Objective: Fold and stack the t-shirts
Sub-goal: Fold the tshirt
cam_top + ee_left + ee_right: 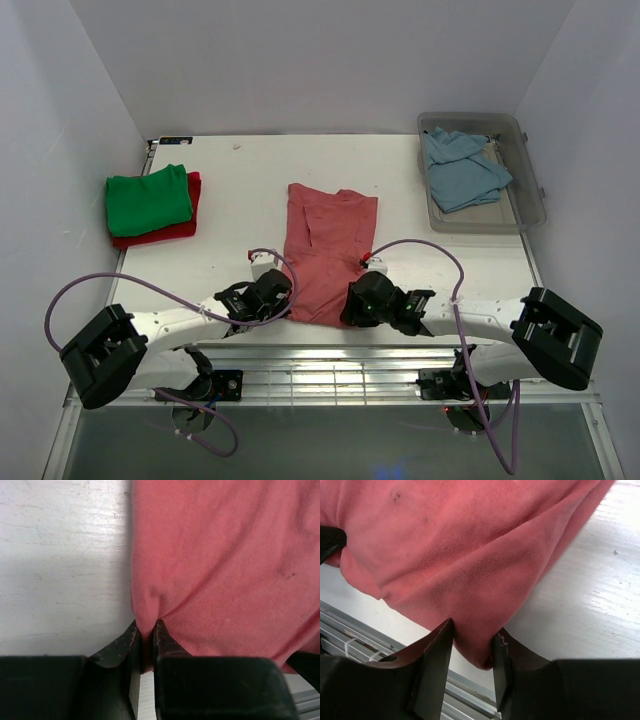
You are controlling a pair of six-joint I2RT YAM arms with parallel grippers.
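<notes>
Near edge: left end effector (146,630) clamped on the hem of the salmon-pink t-shirt (325,250); right end effector (472,637) straddles a bunched hem fold, grip impossible to tell. The shirt lies centred on the tabletop (240,190). Far left, green t-shirt (148,200) atop red t-shirt (186,229).

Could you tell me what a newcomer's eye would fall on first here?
The pink shirt lies mid-table, its near hem pinched by the left gripper, while the right gripper straddles it, jaws apart. At the left edge a folded green shirt sits on a red shirt; at the far right a crumpled blue shirt lies in a clear bin.
</notes>
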